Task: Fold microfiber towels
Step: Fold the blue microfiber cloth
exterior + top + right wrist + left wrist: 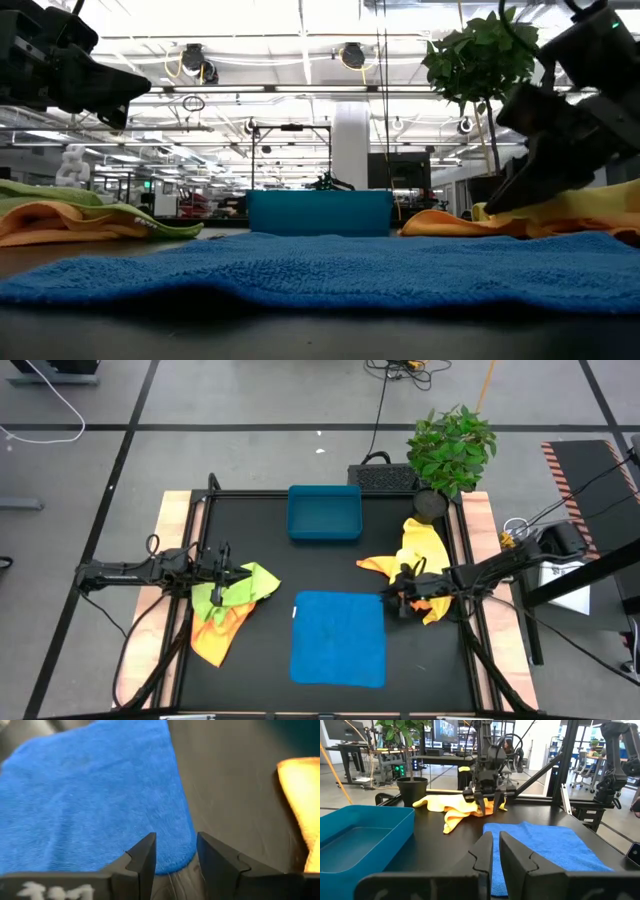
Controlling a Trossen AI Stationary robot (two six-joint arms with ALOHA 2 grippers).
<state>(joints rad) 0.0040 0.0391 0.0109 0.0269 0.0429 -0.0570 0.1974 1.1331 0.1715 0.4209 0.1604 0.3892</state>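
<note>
From above, the blue towel (338,637) lies spread flat at the table's front centre, unfolded. The left gripper (232,572) hovers over a lime green towel (245,585) bunched atop an orange towel (217,633) on the left side. The right gripper (392,603) sits at the blue towel's right edge, beside the crumpled yellow towel (421,550) and another orange one (375,565). The blue tray (324,512) sits at the back, with a potted plant (450,452) at the back right corner.

Down at table level, the blue towel (330,265) fills the foreground flat, with rumpled heaps on both sides. Nothing looks folded yet, I'd say — the whole job lies ahead.

Left wrist view: the left gripper (494,854) has its fingers nearly together, only a thin gap between, holding nothing, well clear of the cloth.

Right wrist view: the right gripper (176,854) is parted a little, empty, straddling the blue towel's (95,790) corner — lined up for a pinch, seemingly.
</note>
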